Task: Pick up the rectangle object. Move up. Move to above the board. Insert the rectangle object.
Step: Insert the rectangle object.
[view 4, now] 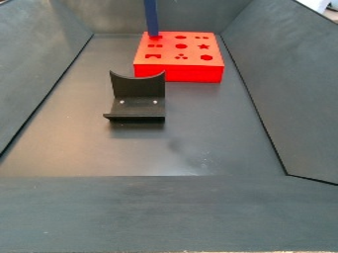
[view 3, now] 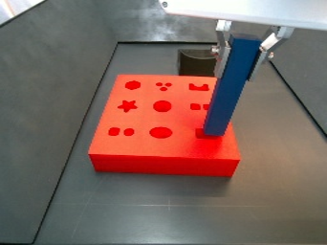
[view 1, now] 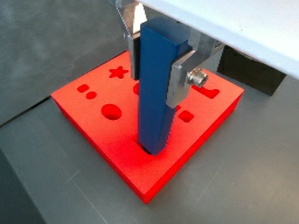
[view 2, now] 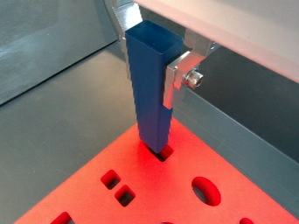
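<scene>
The claw [view 1: 163, 66] grips the rectangle object [view 1: 158, 87] upright, its lower end just above a hole of the board [view 1: 111, 144]. Only a side view shows the holder [view 4: 134, 97], left of centre.

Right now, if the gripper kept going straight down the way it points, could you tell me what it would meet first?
Probably the board. The gripper holds the rectangle object upright, its lower end just above a rectangular hole near the board's edge. Hole depth is hidden, so the bar would likely bottom out before the fingers touch red.
</scene>
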Controlling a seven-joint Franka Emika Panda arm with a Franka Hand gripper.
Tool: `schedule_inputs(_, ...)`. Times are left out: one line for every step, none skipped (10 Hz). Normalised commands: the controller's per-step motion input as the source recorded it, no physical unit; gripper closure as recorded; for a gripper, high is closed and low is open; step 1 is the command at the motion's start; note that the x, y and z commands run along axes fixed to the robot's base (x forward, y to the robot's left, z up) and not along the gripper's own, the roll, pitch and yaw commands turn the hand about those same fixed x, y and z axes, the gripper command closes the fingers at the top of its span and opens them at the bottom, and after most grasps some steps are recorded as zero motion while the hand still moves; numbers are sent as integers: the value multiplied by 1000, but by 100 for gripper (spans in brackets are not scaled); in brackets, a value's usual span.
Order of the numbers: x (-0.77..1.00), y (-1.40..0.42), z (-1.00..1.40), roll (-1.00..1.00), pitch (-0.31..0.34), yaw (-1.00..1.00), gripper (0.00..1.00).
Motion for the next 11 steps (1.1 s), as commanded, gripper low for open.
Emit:
schedule_inputs(0, -37, 0, 0, -13, 46, 100)
schedule_inputs(0, -17, 0, 0, -4, 51, 100)
schedule_inputs(0, -29, -17, 0, -10, 57, 100)
schedule_inputs(0, -40, -40, 0, -13, 63, 100)
schedule_inputs(0, -34, -63, 0, -23, 66, 100)
schedule_inputs(0, -26, -89, 0, -34, 60, 100)
schedule_inputs(0, -29, -91, 0, -36, 60, 100)
schedule_inputs(0, -34, -86, 0, -29, 60, 100)
schedule_inputs(0, -29, -80, 0, -26, 54, 100)
schedule_inputs(0, -26, -74, 0, -33, 51, 100)
schedule_inputs(0, -11, -63, 0, -34, 43, 100)
